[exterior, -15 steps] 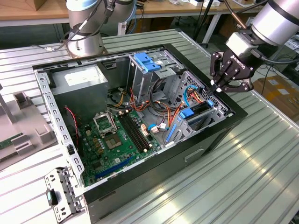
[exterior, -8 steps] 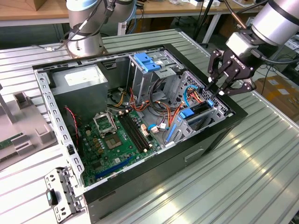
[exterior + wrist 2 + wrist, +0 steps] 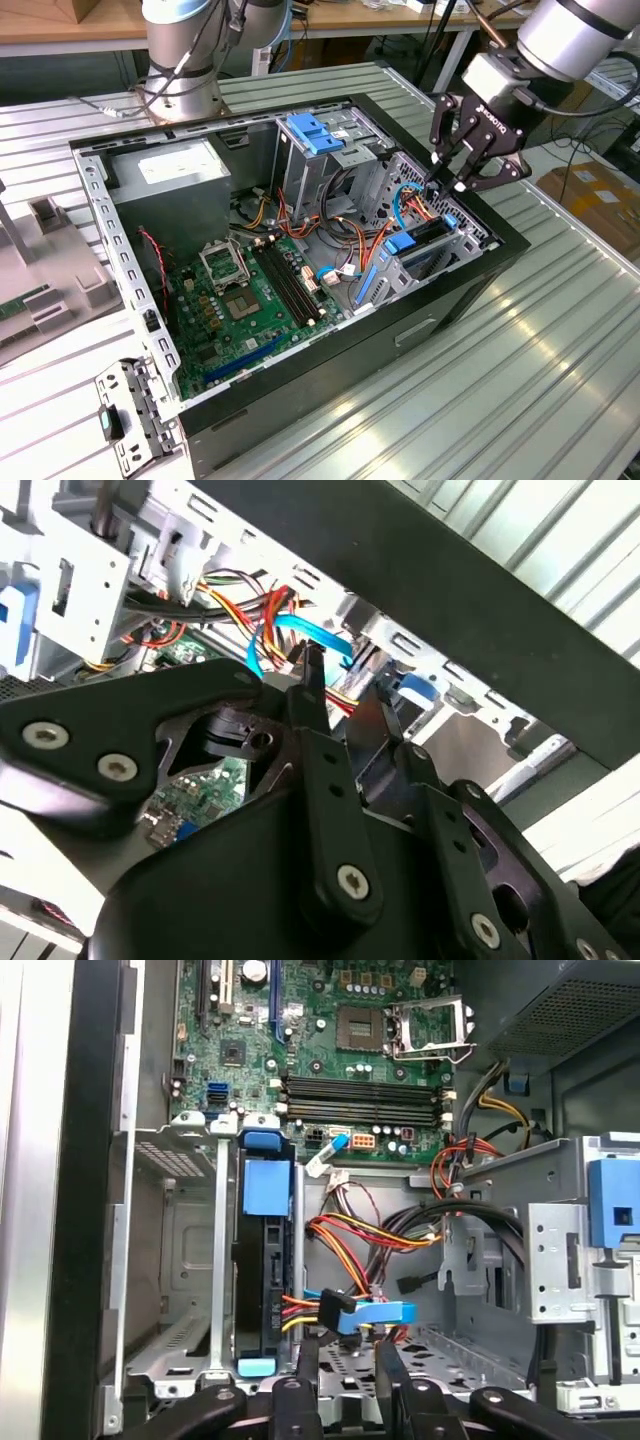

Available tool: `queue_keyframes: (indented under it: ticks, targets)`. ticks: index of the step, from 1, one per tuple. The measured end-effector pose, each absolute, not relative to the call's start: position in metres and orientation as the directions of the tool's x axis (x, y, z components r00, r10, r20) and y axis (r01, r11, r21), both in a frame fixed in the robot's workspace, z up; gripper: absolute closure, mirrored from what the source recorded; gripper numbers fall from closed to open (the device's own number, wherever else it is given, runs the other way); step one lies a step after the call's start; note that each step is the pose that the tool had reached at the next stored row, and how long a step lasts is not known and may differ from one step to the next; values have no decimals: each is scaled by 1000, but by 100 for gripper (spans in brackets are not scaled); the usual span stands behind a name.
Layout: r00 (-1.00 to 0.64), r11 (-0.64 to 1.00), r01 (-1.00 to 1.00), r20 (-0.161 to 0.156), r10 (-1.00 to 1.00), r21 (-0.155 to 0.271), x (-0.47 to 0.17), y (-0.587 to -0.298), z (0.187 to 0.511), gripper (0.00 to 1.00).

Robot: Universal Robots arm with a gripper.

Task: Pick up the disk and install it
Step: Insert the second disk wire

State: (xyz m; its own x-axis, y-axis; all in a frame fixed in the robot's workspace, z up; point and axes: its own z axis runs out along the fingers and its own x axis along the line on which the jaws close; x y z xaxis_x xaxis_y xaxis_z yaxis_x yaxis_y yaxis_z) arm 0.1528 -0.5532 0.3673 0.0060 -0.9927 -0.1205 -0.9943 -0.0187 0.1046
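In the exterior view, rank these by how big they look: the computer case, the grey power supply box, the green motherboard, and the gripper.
1. computer case
2. green motherboard
3. grey power supply box
4. gripper, though it sits farther from the camera, so its rank is unsure.

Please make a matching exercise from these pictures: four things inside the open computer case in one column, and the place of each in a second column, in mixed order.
Things:
1. disk
2. gripper
3. power-supply box
4. motherboard

Places:
A. flat on the floor of the case
B. standing on edge in a slot of the metal drive bay
C. in a far corner of the case, at the exterior view's left
D. above the cables beside the drive bay

Pairs: 1-B, 2-D, 3-C, 4-A
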Motion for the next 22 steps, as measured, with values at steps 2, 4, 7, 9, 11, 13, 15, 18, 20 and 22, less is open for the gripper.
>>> queue_keyframes:
  ticks: [2,4,7,9,11,13,15,18,20,22]
  targets:
    - [6,-18,-994,-117,-993,104,151,-553,370,64]
    - [6,-18,-995,-116,-993,102,143,-553,370,64]
    - [7,-19,-995,-116,-993,102,137,-553,370,64]
    - [7,-19,-995,-111,-994,102,136,-554,367,64]
    - [7,-18,-995,-110,-994,103,136,-554,367,64]
    - [7,-18,-995,-110,-994,102,135,-554,367,64]
    - [7,-18,-995,-110,-994,103,135,-554,367,65]
    - [7,-18,-995,-110,-994,103,135,-554,367,79]
    - [7,-18,-995,-110,-994,103,135,-554,367,79]
    - [7,-18,-995,-110,-994,103,135,-554,367,79]
